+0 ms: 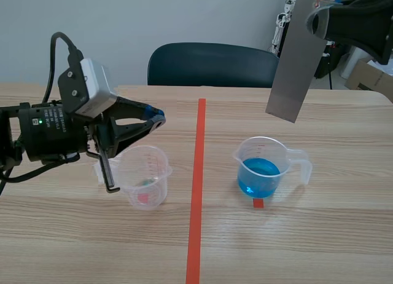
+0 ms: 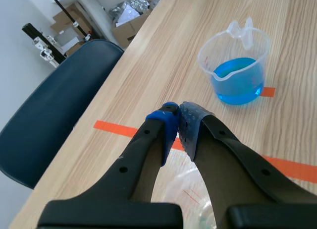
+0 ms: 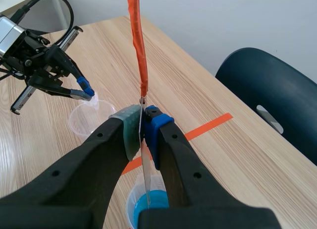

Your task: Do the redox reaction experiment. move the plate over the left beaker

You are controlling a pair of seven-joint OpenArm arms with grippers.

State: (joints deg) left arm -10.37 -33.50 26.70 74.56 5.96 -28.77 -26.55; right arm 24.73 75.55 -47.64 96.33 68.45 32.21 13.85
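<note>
The wooden counter [image 1: 344, 235] fills most of the scene view, and an orange-red tape line [image 1: 196, 192] splits it down the middle. Behind its far edge stands a dark blue chair [image 1: 212, 64], of which only the backrest shows. The right arm [image 1: 362, 19] comes in high and is cut off at the frame's edge. Its pincer [image 3: 142, 122] is clamped on the grey metal plate [image 1: 296, 59] near the plate's upper end. The plate hangs tilted in the air on the right side of the tape line, above the right beaker [image 1: 265, 170] and clear of its rim, well apart from the left beaker [image 1: 146, 176]. From the right wrist it appears only edge-on, a thin sliver between the pads. The left arm [image 1: 49, 133] lies low, with a small green light [image 1: 38, 120] on its body. Its pincer [image 1: 156, 117] is closed on nothing, pads pressed together, and sits above the left beaker. That beaker is clear plastic and looks nearly empty. Its handle side is partly hidden behind a metal bracket on the left arm, and its red graduation marks are too small to read. The left wrist view catches only a glimpse of it under the fingers [image 2: 168, 125]. The right beaker holds blue liquid [image 1: 258, 173], and a red tape square [image 1: 258, 203] pokes out from under its base.
</note>
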